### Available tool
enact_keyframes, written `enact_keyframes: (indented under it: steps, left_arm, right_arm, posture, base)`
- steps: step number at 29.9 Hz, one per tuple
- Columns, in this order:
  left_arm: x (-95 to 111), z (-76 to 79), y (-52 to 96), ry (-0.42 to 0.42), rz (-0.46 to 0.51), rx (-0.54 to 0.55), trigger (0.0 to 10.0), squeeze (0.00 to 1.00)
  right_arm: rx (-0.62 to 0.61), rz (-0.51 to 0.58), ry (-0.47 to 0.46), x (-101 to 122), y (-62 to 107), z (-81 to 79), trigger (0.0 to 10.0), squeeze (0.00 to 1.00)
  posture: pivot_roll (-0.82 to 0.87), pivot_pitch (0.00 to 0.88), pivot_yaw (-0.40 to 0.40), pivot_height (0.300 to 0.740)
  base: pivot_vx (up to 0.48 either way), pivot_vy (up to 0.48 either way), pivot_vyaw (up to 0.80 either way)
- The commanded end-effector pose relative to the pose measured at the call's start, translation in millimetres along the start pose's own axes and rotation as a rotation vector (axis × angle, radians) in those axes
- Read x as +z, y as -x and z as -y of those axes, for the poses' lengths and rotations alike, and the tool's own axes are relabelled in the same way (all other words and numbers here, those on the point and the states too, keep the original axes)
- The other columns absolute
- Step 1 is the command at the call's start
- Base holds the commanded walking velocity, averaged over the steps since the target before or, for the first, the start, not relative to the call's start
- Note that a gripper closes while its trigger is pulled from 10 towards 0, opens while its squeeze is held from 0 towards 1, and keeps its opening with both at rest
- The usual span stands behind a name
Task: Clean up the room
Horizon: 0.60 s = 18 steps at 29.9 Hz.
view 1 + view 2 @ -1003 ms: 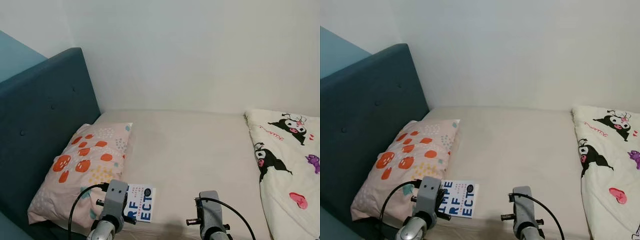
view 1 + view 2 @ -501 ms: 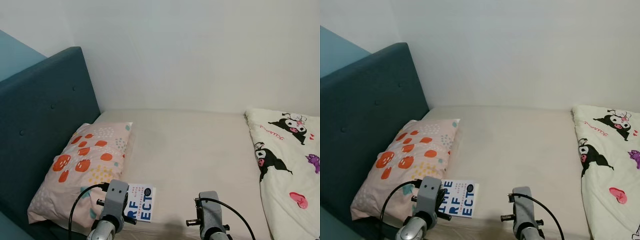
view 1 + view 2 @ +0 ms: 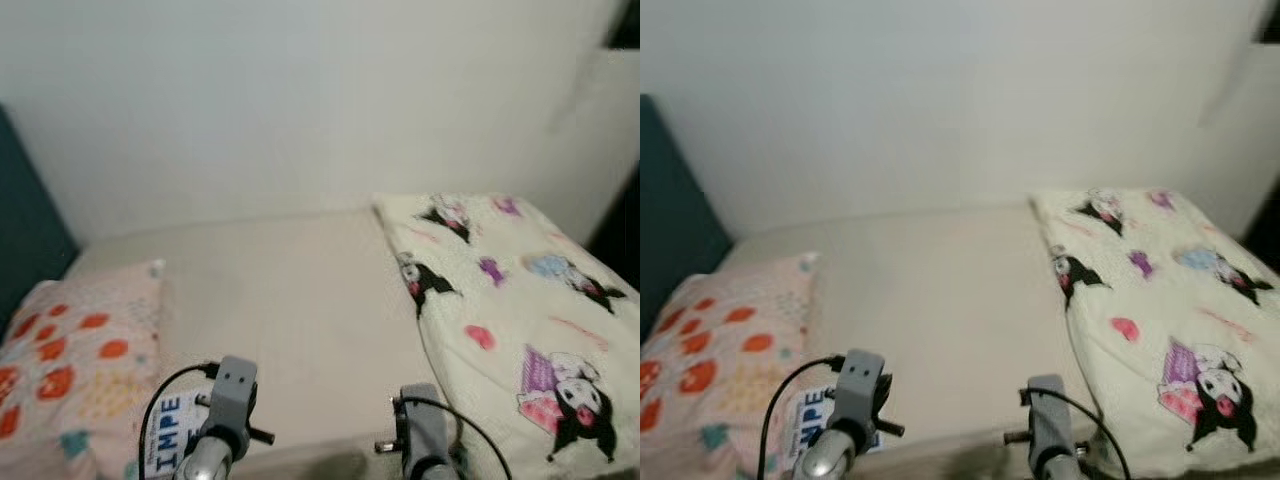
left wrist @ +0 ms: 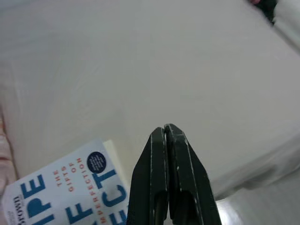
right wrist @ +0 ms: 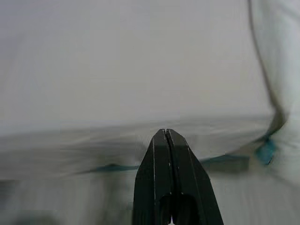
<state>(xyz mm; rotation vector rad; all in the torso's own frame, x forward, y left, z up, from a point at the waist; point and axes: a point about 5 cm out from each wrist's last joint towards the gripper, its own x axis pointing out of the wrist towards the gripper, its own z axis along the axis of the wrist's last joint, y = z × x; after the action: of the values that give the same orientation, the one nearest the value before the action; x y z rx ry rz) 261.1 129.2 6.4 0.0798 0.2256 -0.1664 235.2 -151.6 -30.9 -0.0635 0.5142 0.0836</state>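
A white book with blue lettering [image 4: 61, 197] lies flat on the beige bed sheet [image 3: 290, 300] near the front edge, beside an orange-spotted pillow [image 3: 70, 365]. My left gripper [image 4: 165, 129] hovers shut and empty just past the book's corner, over bare sheet. My right gripper [image 5: 164, 132] is also shut and empty, low at the mattress's front edge. A cream blanket with cartoon prints [image 3: 510, 300] covers the right part of the bed. The eye views are blurred.
A dark teal headboard [image 3: 670, 230] stands at the far left behind the pillow. A plain white wall [image 3: 300, 100] runs along the far side of the bed. A dark gap [image 3: 618, 235] shows past the blanket at the right edge.
The whole picture has shifted left and blurred, so the camera has turned right; more blanket and less headboard show. The book and pillow keep their places; both arms have moved along with the camera.
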Motion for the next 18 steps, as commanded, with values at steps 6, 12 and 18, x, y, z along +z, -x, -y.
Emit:
enact_keyframes:
  steps: [6,12,18]
  left_arm:
    - [-2.2,-3.2,1.4,0.01,-0.008,0.024,10.0,0.0]
    - [-1.8,-9.5,1.8,0.019,-0.004,0.06,10.0,0.0]
    - [-2.0,-10.4,2.0,0.021,-0.002,0.077,10.0,0.0]
  right_arm:
    - [0.016,0.002,0.007,1.1,-0.3,0.0,10.0,0.0]
    - [0.026,0.003,0.011,3.0,-2.1,-2.4,10.0,0.0]
    - [0.05,0.013,0.038,5.6,-3.1,-4.1,10.0,0.0]
  posture:
    - [0.0,0.034,0.02,0.74]
    - [0.0,0.03,0.019,0.74]
    - [0.01,0.023,0.015,0.74]
  base:
    - [0.0,0.0,-0.4]
    - [0.0,0.0,0.0]
    - [0.0,0.0,0.0]
